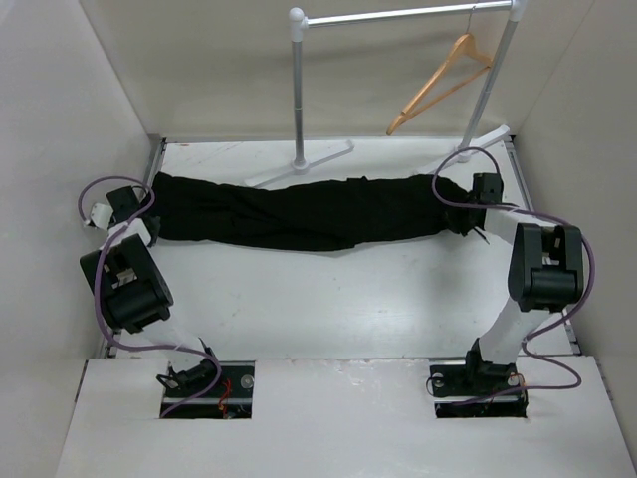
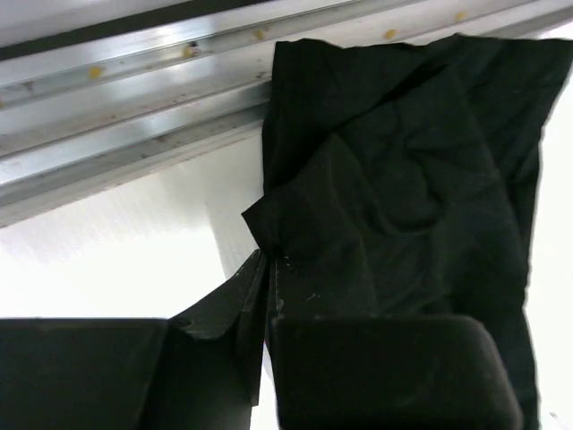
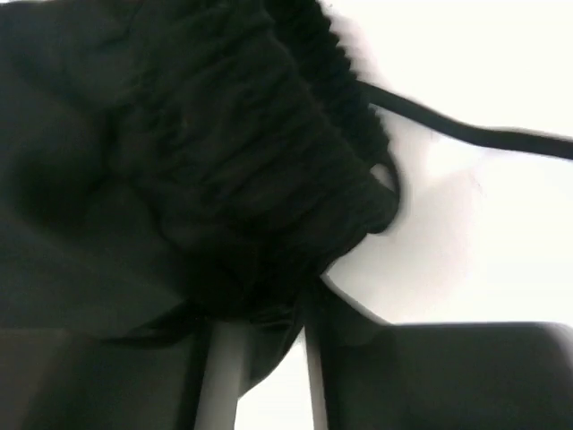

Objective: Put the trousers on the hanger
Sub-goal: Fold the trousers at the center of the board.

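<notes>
Trousers (image 1: 299, 214) lay flat, stretched left to right across the far half of the desk (image 1: 328, 299). Left claw (image 2: 269, 300) was closed, pinching a fold at the cloth's left end, near the metal edge track (image 2: 134, 107). Right claw (image 3: 260, 358) was at the gathered waistband (image 3: 295, 179), fingers apart with cloth bunched between them; could not tell if it gripped. Drawstring (image 3: 466, 134) lay on the desk. Hanger (image 1: 443, 85) hung tilted on the rail (image 1: 398, 15) at back right, apart from the trousers.
</notes>
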Available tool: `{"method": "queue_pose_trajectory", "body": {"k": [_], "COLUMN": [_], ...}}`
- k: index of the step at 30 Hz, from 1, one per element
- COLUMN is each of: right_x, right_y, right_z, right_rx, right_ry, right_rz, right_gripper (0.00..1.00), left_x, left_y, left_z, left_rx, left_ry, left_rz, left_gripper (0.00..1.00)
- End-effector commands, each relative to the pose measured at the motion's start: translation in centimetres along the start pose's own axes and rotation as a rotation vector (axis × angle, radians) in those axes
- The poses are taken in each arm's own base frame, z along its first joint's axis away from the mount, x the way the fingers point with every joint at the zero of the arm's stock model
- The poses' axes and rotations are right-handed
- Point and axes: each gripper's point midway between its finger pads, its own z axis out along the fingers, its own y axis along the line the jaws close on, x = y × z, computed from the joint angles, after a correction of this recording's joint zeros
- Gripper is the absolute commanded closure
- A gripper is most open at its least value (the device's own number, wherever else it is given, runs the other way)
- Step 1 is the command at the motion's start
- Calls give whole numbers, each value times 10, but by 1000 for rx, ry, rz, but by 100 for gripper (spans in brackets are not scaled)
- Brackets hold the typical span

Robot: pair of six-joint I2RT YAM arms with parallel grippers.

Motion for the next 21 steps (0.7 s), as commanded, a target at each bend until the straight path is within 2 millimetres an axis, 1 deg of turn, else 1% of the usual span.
{"method": "queue_pose_trajectory", "body": {"k": [1, 2, 5, 8, 11, 13, 15, 16, 18, 20, 21], "right_x": [-31, -38, -60, -76, -86, -87, -83, -79, -71, -65, -62], "right_y": [11, 5, -13, -36, -47, -49, -48, -52, -66, -75, -74], "right_z": [5, 3, -14, -35, -52, -59, -61, -61, -56, -52, -52], "right_rx": [-9, 4, 54, 123, 148, 153, 159, 171, 212, 226, 226], "right_ry": [-84, -97, -156, -213, -250, -252, -241, -233, -219, -206, -204], "right_rz": [35, 47, 69, 75, 84, 84, 74, 68, 61, 71, 72], "right_gripper": [78, 84, 93, 95, 95, 95, 95, 94, 94, 90, 87], "left_x": [-27, -31, -40, -48, -47, -41, -30, -26, -24, -24, -25], "left_y": [-9, -8, -1, 8, 19, 23, 21, 21, 21, 20, 19], "left_z": [-4, -5, -9, -14, -21, -23, -22, -23, -24, -25, -26], "left_rx": [-21, -34, -88, -124, -160, -168, -170, -173, -181, -173, -168], "left_ry": [-73, -80, -106, -133, -148, -156, -144, -143, -150, -153, -155], "left_rz": [36, 47, 85, 92, 100, 117, 142, 153, 165, 173, 174], "left_gripper": [100, 100, 100, 100, 100, 100, 100, 100, 100, 96, 91]}}
